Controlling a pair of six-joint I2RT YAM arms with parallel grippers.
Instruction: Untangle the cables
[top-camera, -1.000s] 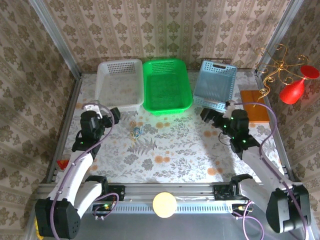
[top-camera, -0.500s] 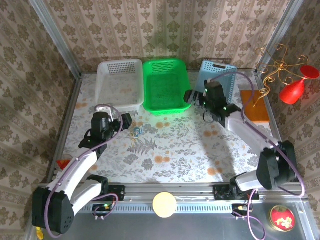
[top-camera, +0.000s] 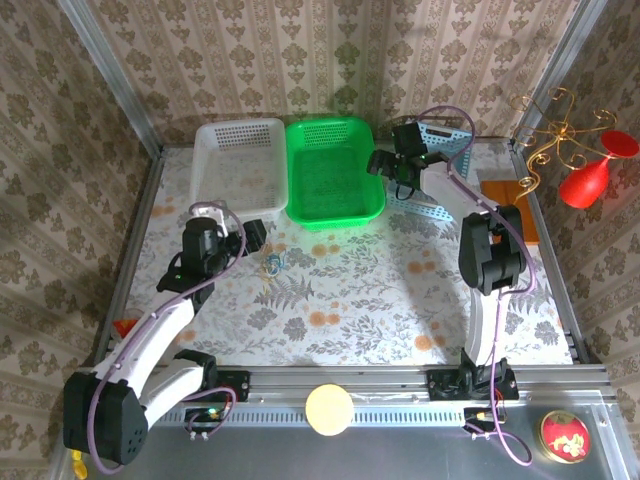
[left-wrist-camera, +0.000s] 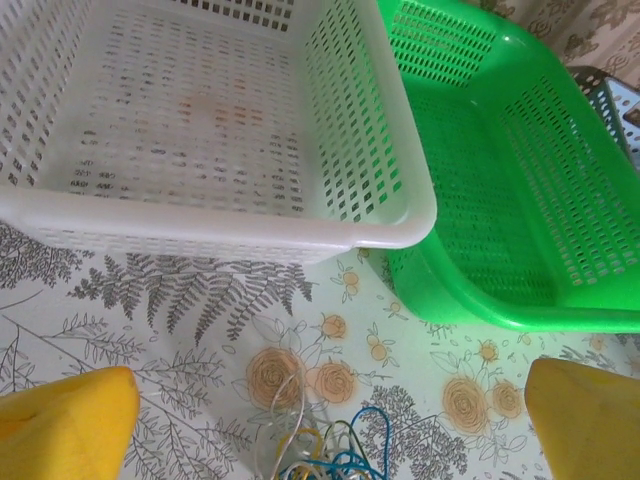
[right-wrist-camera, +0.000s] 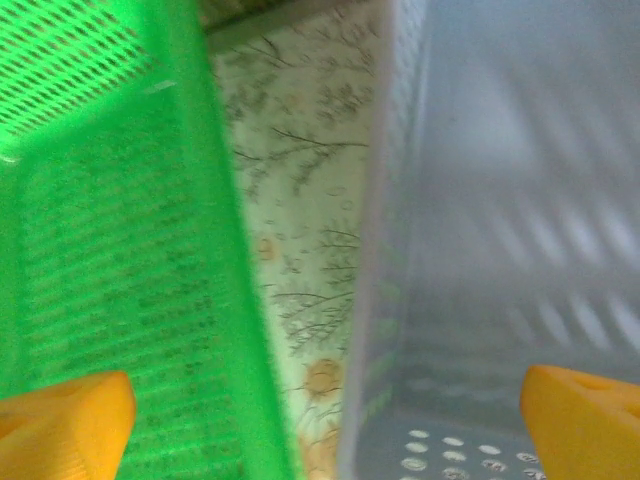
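Looking at the top view, you find the cables (top-camera: 272, 262) as one small knot on the desk (top-camera: 350, 300), left of centre in the frame, near the front wall of the white basket (top-camera: 238, 128) but apart from it. Your left hand (top-camera: 248, 238) hovers just beside the knot, to its upper left, with jaws spread wide and nothing in them. In the left wrist view the cables (left-wrist-camera: 320, 455) sit at bottom centre, between the two yellow fingers (left-wrist-camera: 60, 420), with blue loops lying over pale strands. Your right hand (top-camera: 385, 165) is far off in the upper right of the top view, over the gap between the green basket (top-camera: 330, 125) and the blue basket (top-camera: 425, 203); its jaws are also wide apart and empty.

Expect these cords to be very light, limp and thin. They will likely slide out of a loose pinch, and any pull will probably drag the whole knot across the desk instead of opening it. Judging from the wrist view, your best hold is a free outer loop: the blue loop (left-wrist-camera: 375, 425) rising on the right side, or the pale loop (left-wrist-camera: 285, 400) on the left. Pinch one cord only, low against the desk, and bring your right hand over to pin the other colour before you draw them apart
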